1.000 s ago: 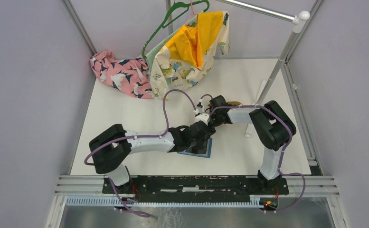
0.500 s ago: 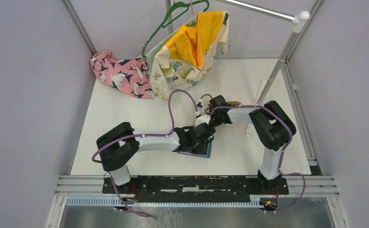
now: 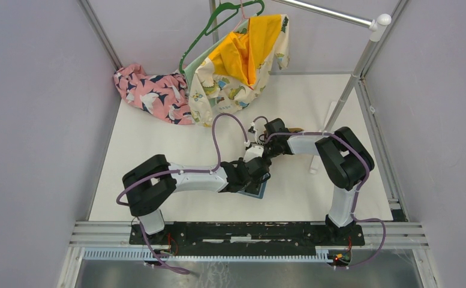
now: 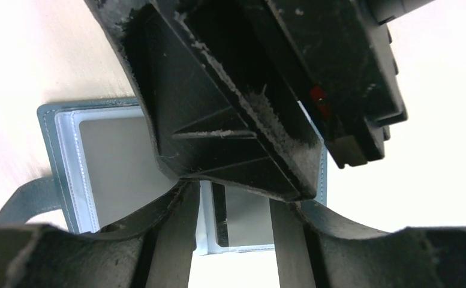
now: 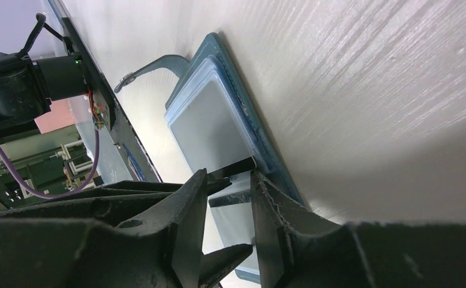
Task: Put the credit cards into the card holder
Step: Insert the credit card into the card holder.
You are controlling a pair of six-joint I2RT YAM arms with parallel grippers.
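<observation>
— Where do things stand?

— The card holder (image 4: 49, 156) lies open and flat on the tabletop (image 5: 368, 90), near the middle and toward the near edge. A pale card (image 5: 209, 126) sits under its clear sleeve. Both arms crowd over it.

— And the grippers?

— The left gripper (image 4: 230, 204) has its jaws apart, straddling the holder's near part and clamping nothing. The right gripper (image 5: 229, 180) shows a narrow gap with a dark card (image 5: 230, 198) in it. I cannot tell whether it pinches that card or merely flanks it.

— What worries you?

— That dark card looks only partly under the sleeve. If it is let go there, it may tip out or lie askew across the pocket mouth.

— Anything else?

— The holder is soft and nothing pins it, so a push on the card could slide it. The right gripper hangs just above the left one's fingers, so a careless lift might knock them together.
</observation>
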